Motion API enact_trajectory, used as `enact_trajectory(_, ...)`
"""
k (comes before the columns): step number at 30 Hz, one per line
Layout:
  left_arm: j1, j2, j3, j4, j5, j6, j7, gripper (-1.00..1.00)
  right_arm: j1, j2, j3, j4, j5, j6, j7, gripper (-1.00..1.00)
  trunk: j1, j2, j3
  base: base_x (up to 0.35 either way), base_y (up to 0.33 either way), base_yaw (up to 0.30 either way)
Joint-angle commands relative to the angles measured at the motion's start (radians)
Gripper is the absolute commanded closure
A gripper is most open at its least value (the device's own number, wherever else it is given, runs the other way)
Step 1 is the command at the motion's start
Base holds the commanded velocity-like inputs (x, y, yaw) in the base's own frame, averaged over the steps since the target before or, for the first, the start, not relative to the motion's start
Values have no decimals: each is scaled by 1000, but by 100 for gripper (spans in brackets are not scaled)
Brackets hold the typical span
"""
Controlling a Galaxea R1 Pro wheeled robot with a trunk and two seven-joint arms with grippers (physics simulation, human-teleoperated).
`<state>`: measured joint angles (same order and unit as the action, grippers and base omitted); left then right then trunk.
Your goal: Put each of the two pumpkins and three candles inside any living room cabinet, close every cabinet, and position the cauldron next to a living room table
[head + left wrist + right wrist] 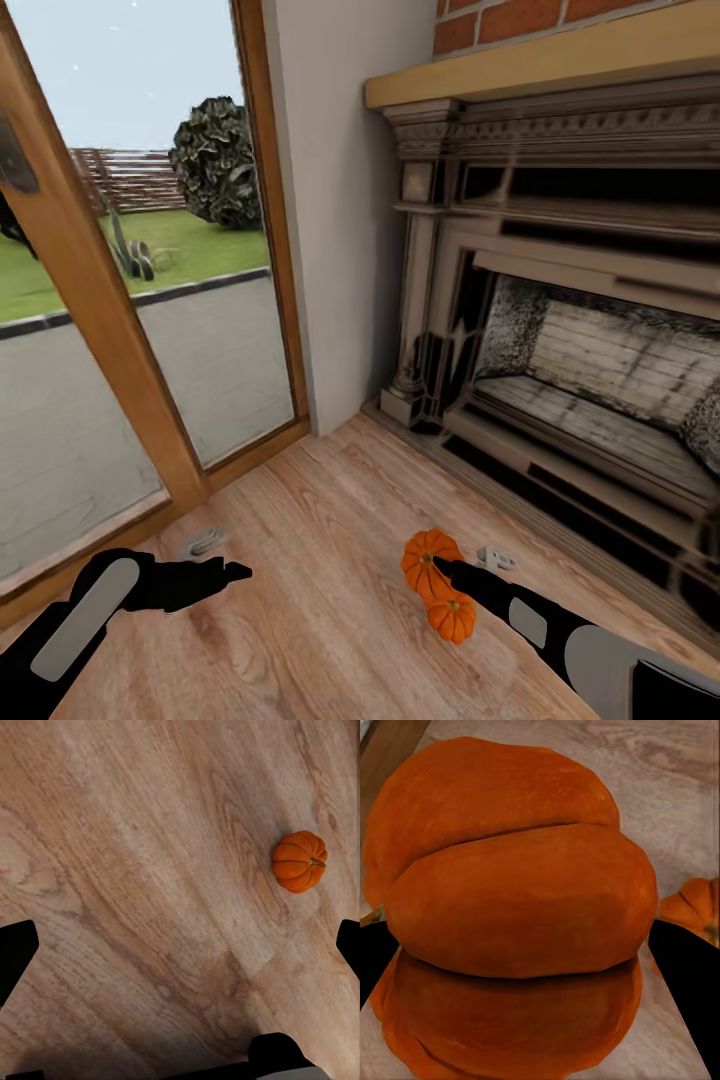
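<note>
So we are just starting: our right gripper (pixel 447 570) holds one pumpkin (pixel 430 556) at lower middle, the other pumpkin (pixel 451 618) sits on the floor (pixel 320 560), left gripper (pixel 235 571) open.

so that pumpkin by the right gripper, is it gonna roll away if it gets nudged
Probably not. The pumpkin at the right gripper is round and is held between the fingers, so a sideways push shouldn't set it rolling. It looks rigid, so the gripper should hold it without squashing. The second pumpkin close by could get bumped.
</note>
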<state>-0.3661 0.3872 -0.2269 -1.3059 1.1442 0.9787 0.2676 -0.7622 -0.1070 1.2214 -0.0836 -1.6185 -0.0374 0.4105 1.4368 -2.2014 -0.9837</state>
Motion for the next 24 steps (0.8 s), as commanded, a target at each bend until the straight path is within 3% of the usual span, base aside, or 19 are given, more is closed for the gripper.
enact_trajectory(1, -1, 1, -2, -1, 11, 1, 10, -100, 0, 0, 7, -1, -8, -3, 2, 100, 0, 0, -1, 30, 13, -259)
enact_trajectory(24, -1, 3, -2, -1, 9, 1, 10, -100, 0, 0, 7, -1, -8, -4, 2, 100, 0, 0, -1, 2, 15, -272)
